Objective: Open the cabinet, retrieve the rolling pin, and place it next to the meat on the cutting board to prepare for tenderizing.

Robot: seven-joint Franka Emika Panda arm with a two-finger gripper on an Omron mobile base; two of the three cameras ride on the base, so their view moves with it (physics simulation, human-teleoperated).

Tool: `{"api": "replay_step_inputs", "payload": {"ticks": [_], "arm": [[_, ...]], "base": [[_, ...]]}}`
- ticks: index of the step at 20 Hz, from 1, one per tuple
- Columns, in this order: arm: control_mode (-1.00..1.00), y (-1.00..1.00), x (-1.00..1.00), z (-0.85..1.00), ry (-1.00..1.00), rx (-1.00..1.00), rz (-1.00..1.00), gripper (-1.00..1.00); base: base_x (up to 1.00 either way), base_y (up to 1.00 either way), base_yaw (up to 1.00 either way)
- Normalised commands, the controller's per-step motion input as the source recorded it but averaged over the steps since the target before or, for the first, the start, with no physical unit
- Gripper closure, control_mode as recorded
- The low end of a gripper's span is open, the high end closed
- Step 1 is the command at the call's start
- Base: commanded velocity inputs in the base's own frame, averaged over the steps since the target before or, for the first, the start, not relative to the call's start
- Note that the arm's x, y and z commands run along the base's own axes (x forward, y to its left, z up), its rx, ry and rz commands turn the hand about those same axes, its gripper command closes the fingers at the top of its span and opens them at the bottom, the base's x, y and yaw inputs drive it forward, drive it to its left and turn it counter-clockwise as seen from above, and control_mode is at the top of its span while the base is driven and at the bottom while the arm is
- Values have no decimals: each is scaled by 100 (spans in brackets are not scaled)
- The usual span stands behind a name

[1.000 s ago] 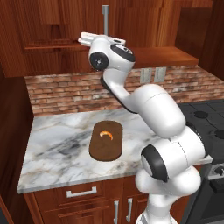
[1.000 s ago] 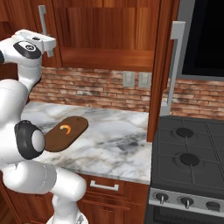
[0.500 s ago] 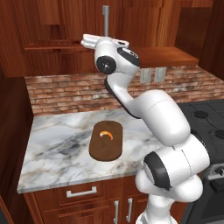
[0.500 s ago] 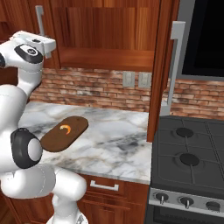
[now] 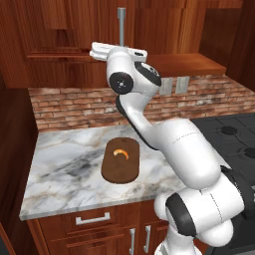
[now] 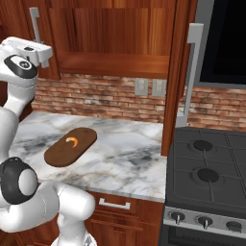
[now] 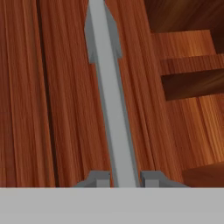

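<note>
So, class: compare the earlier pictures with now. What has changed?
The hand, shut on the silver bar handle, has barely moved, and the cabinet door is still nearly shut. The meat and cutting board stayed put.

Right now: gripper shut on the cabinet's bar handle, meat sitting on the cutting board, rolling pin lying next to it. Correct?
Not quite: no rolling pin lies on the cutting board. The left base view shows just the meat on it. The rest holds: in the hand view the gripper is shut on the bar handle of the cabinet.
</note>
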Motion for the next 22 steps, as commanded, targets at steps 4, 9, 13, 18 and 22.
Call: {"api": "replay_step_inputs", "payload": {"ticks": [4, 9, 13, 18, 22], "arm": [[-100, 70, -58, 0, 0, 0, 0, 100], [-100, 75, -59, 0, 0, 0, 0, 100], [-100, 79, -58, 0, 0, 0, 0, 100], [-100, 84, -59, -3, 0, 0, 0, 100], [-100, 79, -59, -6, 0, 0, 0, 100]], "base": [[0, 0, 0], [0, 0, 0], [0, 0, 0], [0, 0, 0], [0, 0, 0]]}}
